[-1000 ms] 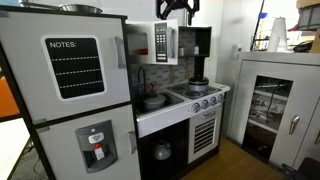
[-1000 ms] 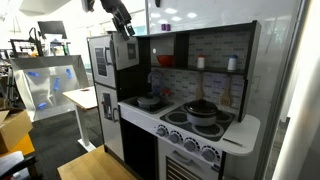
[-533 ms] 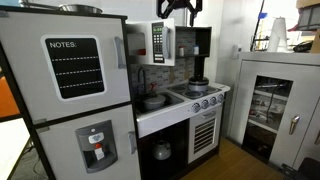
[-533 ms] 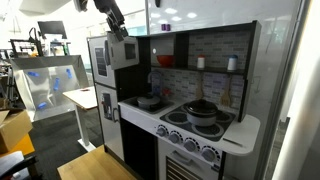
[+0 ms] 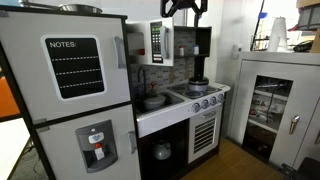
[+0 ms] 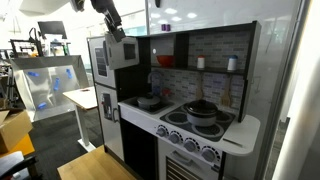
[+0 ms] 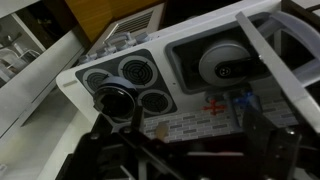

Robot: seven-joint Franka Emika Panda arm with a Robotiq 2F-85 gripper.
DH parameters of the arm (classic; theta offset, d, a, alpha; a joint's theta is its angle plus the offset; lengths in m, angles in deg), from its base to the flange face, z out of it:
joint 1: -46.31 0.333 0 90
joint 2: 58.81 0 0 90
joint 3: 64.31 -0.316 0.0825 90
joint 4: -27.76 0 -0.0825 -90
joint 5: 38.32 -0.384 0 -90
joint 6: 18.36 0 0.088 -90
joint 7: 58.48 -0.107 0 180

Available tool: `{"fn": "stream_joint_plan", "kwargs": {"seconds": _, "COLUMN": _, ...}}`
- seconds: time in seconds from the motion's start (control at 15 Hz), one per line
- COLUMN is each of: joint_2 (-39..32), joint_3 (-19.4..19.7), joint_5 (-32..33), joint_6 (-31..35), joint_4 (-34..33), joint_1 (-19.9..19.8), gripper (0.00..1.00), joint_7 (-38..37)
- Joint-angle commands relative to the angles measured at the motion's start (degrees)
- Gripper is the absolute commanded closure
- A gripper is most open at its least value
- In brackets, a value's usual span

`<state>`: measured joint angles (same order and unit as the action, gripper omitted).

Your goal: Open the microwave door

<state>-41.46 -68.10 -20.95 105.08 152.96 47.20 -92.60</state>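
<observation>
The microwave door (image 5: 160, 42) stands swung open at upper centre of the frame. The hand (image 5: 184, 11) hovers just above it. The hand is wide open.

A pot (image 5: 198, 84) stands on the stove (image 5: 210, 98). A pan (image 5: 152, 100) lies just left of the stove, the microwave door (image 5: 160, 42) hangs above and left of it, the fridge (image 5: 70, 110) stands farther left, a cabinet (image 5: 275, 100) to its right.

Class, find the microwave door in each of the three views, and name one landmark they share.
In an exterior view: microwave door, upper middle.
In an exterior view: microwave door, upper left.
Wrist view: not made out.
Shared landmark: the stove.
</observation>
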Motion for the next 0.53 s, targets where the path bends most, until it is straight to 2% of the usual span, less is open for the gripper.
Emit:
{"fn": "stream_joint_plan", "kwargs": {"seconds": 0.0, "joint_2": -1.0, "joint_3": 0.8, "joint_5": -0.6, "joint_6": 0.2, "joint_4": -1.5, "joint_1": -2.9, "gripper": 0.0, "joint_7": 3.3}}
{"fn": "stream_joint_plan", "kwargs": {"seconds": 0.27, "joint_2": -3.6, "joint_3": 4.3, "joint_5": -2.0, "joint_6": -1.4, "joint_4": -6.4, "joint_1": -5.9, "gripper": 0.0, "joint_7": 10.4}}
{"fn": "stream_joint_plan", "kwargs": {"seconds": 0.47, "joint_2": -6.4, "joint_3": 6.9, "joint_5": -5.6, "joint_6": -4.3, "joint_4": -11.4, "joint_1": -6.1, "gripper": 0.0, "joint_7": 18.9}}
